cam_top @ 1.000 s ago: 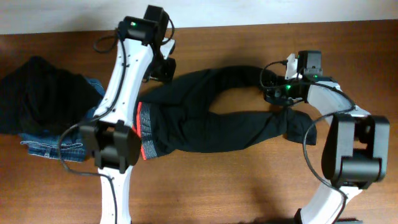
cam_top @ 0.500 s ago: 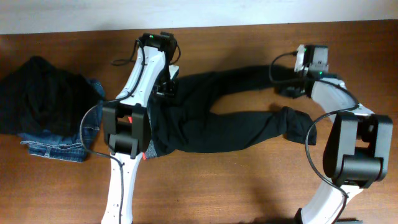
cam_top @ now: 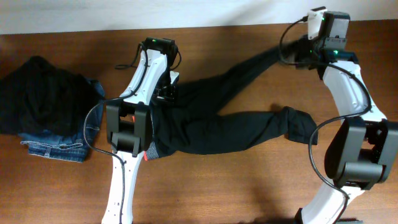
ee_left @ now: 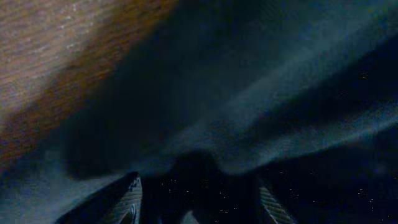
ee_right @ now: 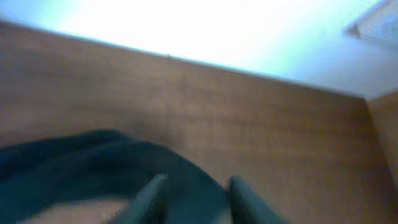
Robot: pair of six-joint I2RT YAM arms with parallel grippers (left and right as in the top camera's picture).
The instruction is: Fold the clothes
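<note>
The black trousers lie across the middle of the table. A sliver of the red waistband shows beside the left arm, which hides the rest. My left gripper is on the fabric near the waist. In the left wrist view its fingers are spread wide over dark cloth. My right gripper is part open at the end of the upper leg, which is stretched toward the far right corner. In the right wrist view the fingers are apart, with the dark leg between them. The lower leg lies flat with its end bunched.
A bunched plain black garment lies on blue jeans at the left edge. The table's far edge meets a white wall close behind the right gripper. Bare wood shows in front of the trousers.
My right gripper has moved up and to the right, pulling the upper leg out straight. My left gripper has come down onto the fabric near the waist, and the left arm now covers the waistband.
</note>
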